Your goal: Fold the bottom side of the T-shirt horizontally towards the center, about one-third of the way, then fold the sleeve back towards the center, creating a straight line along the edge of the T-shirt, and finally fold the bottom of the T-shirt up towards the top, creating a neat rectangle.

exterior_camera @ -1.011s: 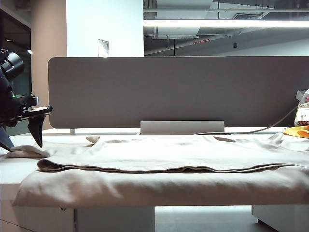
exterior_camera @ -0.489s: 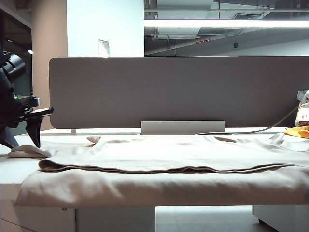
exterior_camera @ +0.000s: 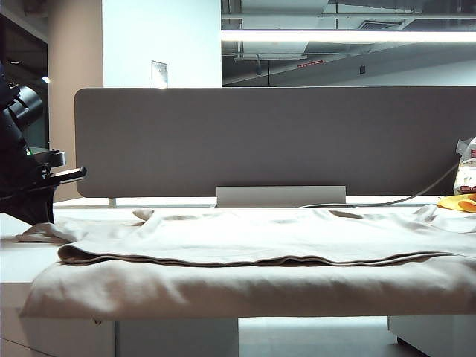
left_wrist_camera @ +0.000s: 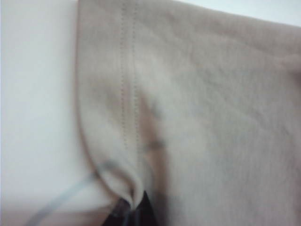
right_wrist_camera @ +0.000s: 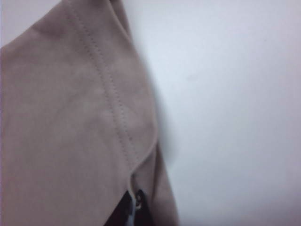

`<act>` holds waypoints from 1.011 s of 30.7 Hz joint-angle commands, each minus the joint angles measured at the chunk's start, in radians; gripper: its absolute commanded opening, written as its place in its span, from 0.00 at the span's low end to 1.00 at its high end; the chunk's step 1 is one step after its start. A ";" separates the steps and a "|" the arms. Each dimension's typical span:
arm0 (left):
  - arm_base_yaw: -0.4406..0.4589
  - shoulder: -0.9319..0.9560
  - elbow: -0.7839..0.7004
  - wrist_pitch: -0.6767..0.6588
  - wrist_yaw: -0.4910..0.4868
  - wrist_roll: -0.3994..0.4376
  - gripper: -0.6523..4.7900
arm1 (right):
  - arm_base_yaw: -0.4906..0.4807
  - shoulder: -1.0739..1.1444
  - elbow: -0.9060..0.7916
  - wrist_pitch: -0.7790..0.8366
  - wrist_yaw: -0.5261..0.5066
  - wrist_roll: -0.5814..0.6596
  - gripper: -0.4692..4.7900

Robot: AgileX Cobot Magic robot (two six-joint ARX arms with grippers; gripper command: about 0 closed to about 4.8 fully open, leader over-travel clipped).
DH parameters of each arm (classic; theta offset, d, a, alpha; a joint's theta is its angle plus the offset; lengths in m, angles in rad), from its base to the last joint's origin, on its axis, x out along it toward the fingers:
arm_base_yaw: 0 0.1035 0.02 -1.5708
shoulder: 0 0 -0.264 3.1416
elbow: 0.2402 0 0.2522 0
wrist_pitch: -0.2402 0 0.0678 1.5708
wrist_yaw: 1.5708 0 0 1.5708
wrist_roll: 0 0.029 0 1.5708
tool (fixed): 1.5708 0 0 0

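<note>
A pale beige T-shirt point(exterior_camera: 260, 238) lies spread across a white table point(exterior_camera: 22, 256), partly folded, with its front layer hanging over the near table edge. A grey divider panel point(exterior_camera: 275, 141) stands behind it, and a white-and-yellow bag point(exterior_camera: 465, 182) sits at the far right end.

The left hand point(left_wrist_camera: 134, 207) is at the left end of the table, down on the cloth. Its dark fingertips are clenched on a stitched edge of the T-shirt, which bunches up right at the tips and spreads away in front of the hand.

The right hand point(right_wrist_camera: 134, 205) is outside the exterior view. Seen from its wrist, it too is clenched, pinching a stitched edge of the T-shirt, with bare table beside the cloth.
</note>
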 commanded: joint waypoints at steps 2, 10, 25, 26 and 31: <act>-0.002 0.014 -0.011 -0.034 0.033 0.017 0.11 | 0.005 0.001 0.003 -0.003 0.002 -0.017 0.09; -0.017 0.013 0.019 -0.068 0.056 0.022 0.11 | 0.018 -0.021 0.008 -0.010 -0.081 -0.016 0.09; -0.148 0.011 0.237 -0.168 0.057 0.069 0.11 | 0.103 -0.082 0.106 -0.059 -0.155 -0.016 0.09; -0.154 0.011 0.246 -0.173 0.064 0.068 0.11 | 0.112 -0.082 0.107 -0.059 -0.156 -0.016 0.09; -0.204 0.011 0.272 -0.175 0.085 0.069 0.11 | 0.169 -0.081 0.106 -0.076 -0.156 -0.016 0.09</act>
